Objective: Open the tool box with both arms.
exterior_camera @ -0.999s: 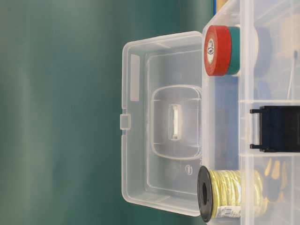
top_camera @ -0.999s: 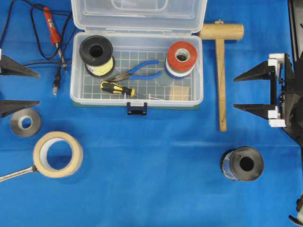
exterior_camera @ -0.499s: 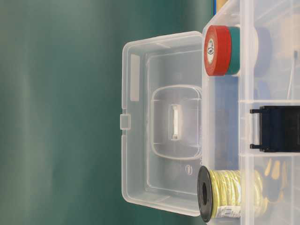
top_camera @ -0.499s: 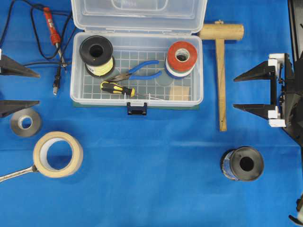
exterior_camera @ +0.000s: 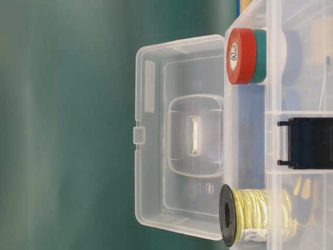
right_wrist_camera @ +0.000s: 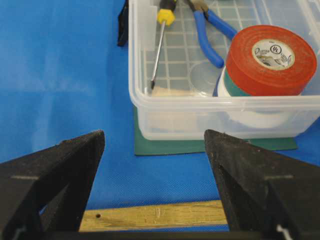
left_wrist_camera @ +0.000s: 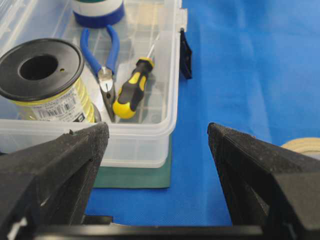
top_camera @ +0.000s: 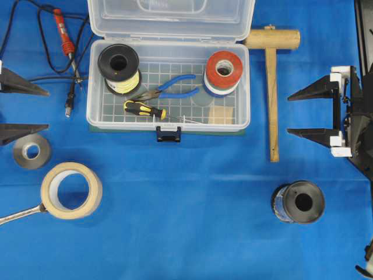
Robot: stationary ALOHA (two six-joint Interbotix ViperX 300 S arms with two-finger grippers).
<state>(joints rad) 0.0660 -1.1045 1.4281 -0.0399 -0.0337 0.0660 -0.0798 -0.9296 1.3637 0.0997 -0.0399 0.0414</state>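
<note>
Blue cloth covers the table, and the tool box is set at its far middle with the lid thrown back. The left gripper is parked at the left edge and the right gripper at the right edge, both well apart from the box, both spread wide and grasping nothing. Nothing has shifted since the earlier frames; arms and box are unmoved. Seen from above, a yellow wire spool, blue pliers, a screwdriver and stacked tape rolls lie inside, and a wooden mallet lies between box and right gripper. The wrist and overhead views reveal a green mat under the box. The table-level view shows the lid's moulded inner side.
</note>
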